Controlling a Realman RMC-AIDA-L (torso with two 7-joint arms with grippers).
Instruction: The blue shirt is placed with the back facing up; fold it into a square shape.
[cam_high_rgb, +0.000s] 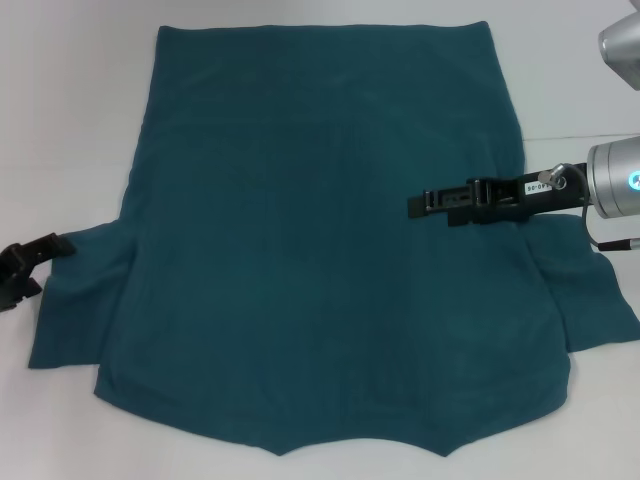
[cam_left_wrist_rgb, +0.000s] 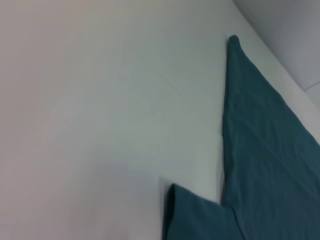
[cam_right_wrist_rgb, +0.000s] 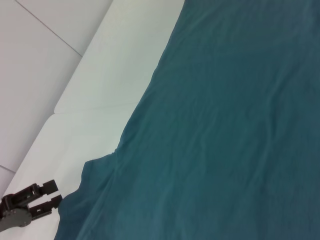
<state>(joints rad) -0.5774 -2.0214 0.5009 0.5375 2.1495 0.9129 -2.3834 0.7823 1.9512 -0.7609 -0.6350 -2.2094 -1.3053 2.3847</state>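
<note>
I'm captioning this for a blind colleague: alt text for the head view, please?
A blue shirt lies flat, plain side up, on a white table. The right gripper reaches over its right side; the left gripper sits by the left sleeve.

Plain white table (cam_high_rgb: 70, 120), pale floor (cam_right_wrist_rgb: 40, 30)

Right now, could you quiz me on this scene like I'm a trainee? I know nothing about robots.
1. True or false: the blue shirt lies spread flat on the white table.
2. Which gripper reaches over the shirt's body? A) left B) right
3. Fill in: the left gripper sits beside one ____ of the shirt.

Key:
1. True; no fold is made yet and no print shows.
2. B; the right gripper extends over the cloth from the robot's right.
3. Sleeve.
</note>
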